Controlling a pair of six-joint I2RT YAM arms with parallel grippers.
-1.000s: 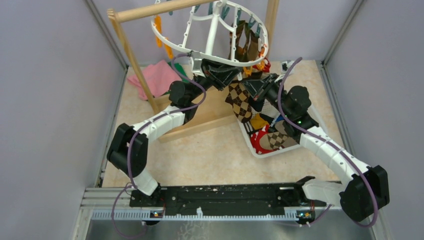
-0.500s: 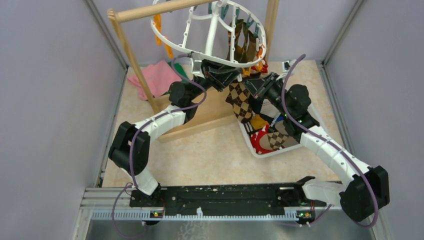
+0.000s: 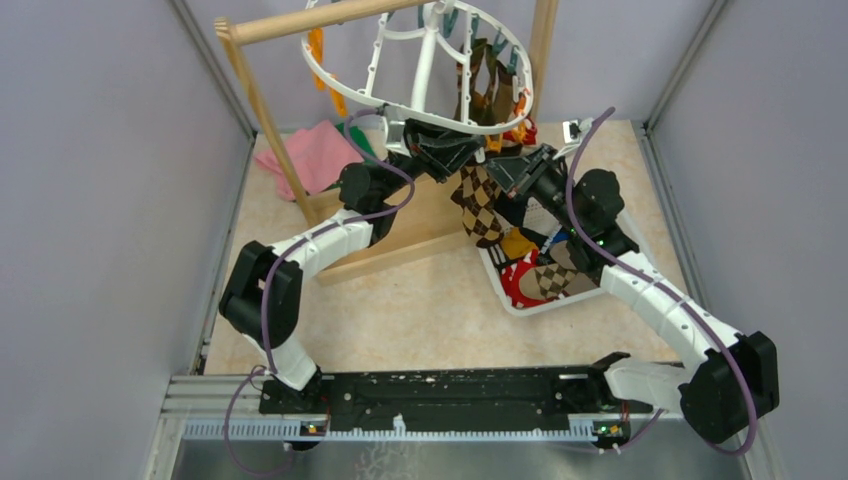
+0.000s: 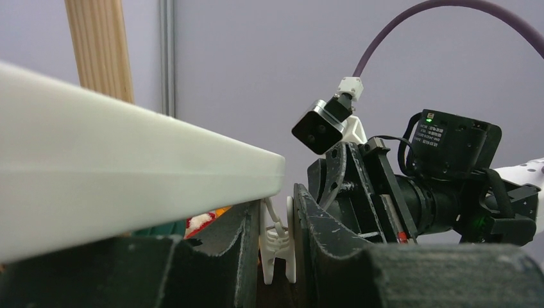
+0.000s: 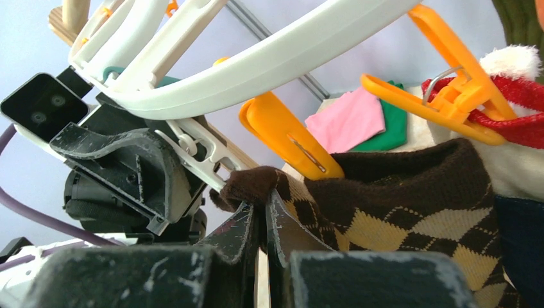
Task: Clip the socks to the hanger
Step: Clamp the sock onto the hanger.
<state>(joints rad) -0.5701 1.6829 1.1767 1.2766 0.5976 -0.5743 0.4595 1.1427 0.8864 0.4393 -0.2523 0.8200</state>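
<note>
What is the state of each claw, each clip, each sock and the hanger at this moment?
left claw: shut on white clip.
right claw: shut on argyle sock, at its cuff.
argyle sock: hanging down from right claw.
orange clip: shut on red-and-white sock.
hanger: hanging, tilted.

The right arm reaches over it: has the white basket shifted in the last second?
No. The white basket keeps its spot beside the wooden rack base in the top view.

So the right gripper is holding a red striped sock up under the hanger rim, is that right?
Not quite: the right gripper holds the brown argyle sock, not a red striped one, under the hanger rim. The right wrist view shows it.
</note>
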